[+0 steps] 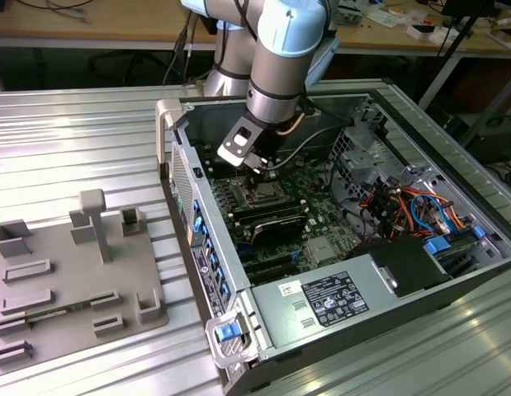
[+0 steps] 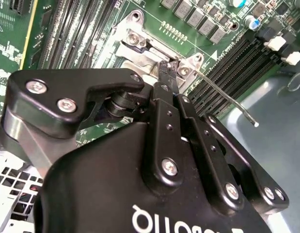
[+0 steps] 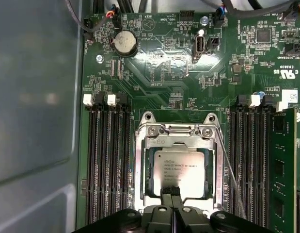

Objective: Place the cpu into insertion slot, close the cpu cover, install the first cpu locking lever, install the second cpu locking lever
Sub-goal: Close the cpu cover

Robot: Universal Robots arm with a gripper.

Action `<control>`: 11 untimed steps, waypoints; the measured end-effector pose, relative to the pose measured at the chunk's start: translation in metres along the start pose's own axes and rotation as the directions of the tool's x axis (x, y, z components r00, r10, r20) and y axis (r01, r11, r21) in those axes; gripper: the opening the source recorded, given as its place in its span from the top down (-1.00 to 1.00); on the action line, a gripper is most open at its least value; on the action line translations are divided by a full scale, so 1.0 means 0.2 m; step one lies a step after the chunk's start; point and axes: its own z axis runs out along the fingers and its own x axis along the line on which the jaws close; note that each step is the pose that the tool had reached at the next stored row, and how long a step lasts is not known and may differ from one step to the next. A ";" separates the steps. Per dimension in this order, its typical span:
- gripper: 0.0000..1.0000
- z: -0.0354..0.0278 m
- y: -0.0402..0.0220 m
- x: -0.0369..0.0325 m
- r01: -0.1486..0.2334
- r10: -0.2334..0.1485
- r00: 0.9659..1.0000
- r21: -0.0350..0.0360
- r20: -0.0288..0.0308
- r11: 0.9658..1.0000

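Off at the exterior view's left, well apart from the hand (image 1: pixel 257 169), a grey holder tray (image 1: pixel 73 280) lies on the ribbed metal surface (image 1: pixel 73 124). Next along stands the open computer case (image 1: pixel 179 157). The arm reaches into it, so the hand hangs right over the socket (image 1: pixel 263 196) on the green board.

The chip (image 3: pixel 181 171) sits in that socket, silvery face up, just ahead of the fingertips. The cover (image 3: pixel 181 141) — a silvery frame with a square cut-out — appears to lie flat over the chip's edges. The hand is narrow: in both wrist views its two fingers (image 3: pixel 167 192) are pressed together with nothing seen between them. Their tips are at the cover's near edge, but I cannot tell whether they touch it.

The relation that matters is with the lever (image 2: pixel 227 100) — a thin metal rod lying off to one side of the closed fingers, apart from them. Its long axis runs along the socket's flank, between the socket and the black memory slots (image 2: pixel 232 53). In the second wrist view its free end slants back toward the hand's body and stands clear of the board, so I judge it unlatched.
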 end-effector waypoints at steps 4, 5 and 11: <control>0.79 -0.007 -0.001 0.001 0.004 -0.004 1.000 0.000 0.000 1.000; 0.79 -0.017 -0.001 0.001 0.004 -0.004 1.000 0.000 0.000 1.000; 0.79 -0.048 0.015 0.002 0.004 -0.004 1.000 0.000 0.000 1.000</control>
